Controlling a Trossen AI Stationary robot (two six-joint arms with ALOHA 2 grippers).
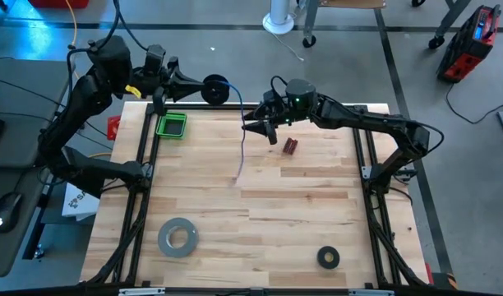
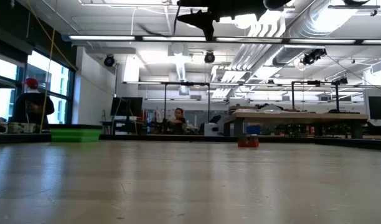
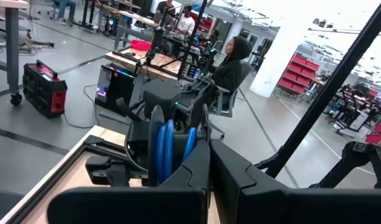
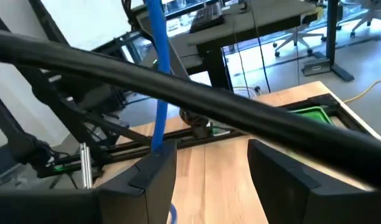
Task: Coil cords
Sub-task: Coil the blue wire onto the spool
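The blue cord runs from a small black spool down over the wooden table, where its free end hangs in the air. My left gripper is shut on the spool, which is held in the air just beyond the table's far edge. In the left wrist view the spool shows blue windings between its black flanges. My right gripper hovers open over the far middle of the table. The cord passes close by one of its fingers. My left gripper holds the spool at its rim, on the side facing the arm, pinched between the two fingers. The fingers come level from the table's left. The spool is lifted clear and the cord hangs from it. I cannot tell whether my right gripper touches the cord.
A green tray sits at the far left of the table. A small red object lies near my right gripper. A grey tape roll and a black ring lie toward the near edge. Black frame rails line both sides.
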